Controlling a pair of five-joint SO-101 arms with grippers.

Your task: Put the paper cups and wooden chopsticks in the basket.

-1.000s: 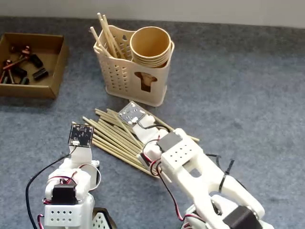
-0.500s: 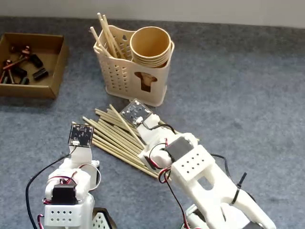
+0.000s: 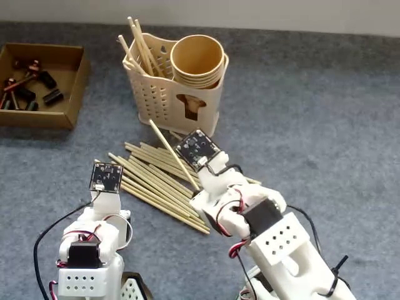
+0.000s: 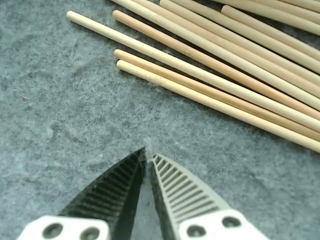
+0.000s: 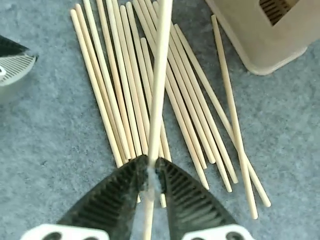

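Item, one chopstick point(image 5: 161, 75): I am pinching it near one end in my right pincer point(image 5: 149, 164), above the pile point(image 3: 147, 181) beside the basket point(image 3: 164, 100), and am risking it swivelling and snagging the rim.

The left gripper point(image 4: 147, 155) points down at grey felt point(image 4: 55, 110), jaws pressed together on nothing. Wooden chopsticks point(image 4: 200, 73) lie side by side just ahead, from its twelve to two o'clock.

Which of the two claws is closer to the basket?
The right claw, holding a chopstick just in front of the basket. The left claw sits farther back, beside the chopstick pile.
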